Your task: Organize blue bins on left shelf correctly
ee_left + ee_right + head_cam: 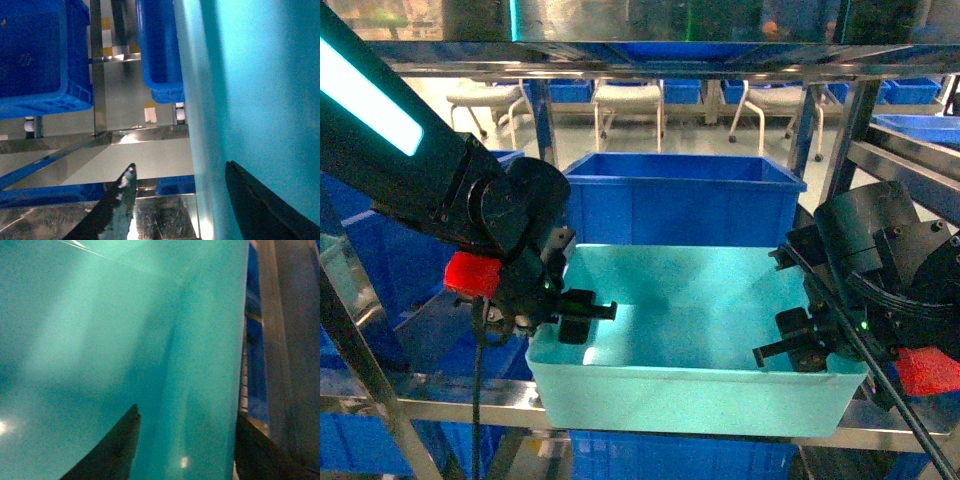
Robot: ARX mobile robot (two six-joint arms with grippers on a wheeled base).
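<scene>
The light turquoise bin (pixel 700 300) sits on the front steel beam of the left shelf (pixel 450 408), ahead of a deeper dark-blue crate (pixel 680 195). My left gripper (pixel 582 318) is open and straddles the bin's left wall. In the left wrist view (pixel 179 170) one finger (pixel 117 202) hangs outside, clear of the wall, and the other lies inside the bin (pixel 260 75). My right gripper (pixel 790 345) is open astride the right wall. In the right wrist view (pixel 186 411) one finger (pixel 112 452) is inside the bin (pixel 100 340) and the other is outside.
Dark-blue ribbed crates fill the lane to the left (pixel 380 260) and the level below (pixel 680 455). Two more hang over the steel rails (pixel 35 50) (pixel 157 50). A steel upright (pixel 845 140) stands at the right, and an upper shelf beam (pixel 640 62) runs overhead.
</scene>
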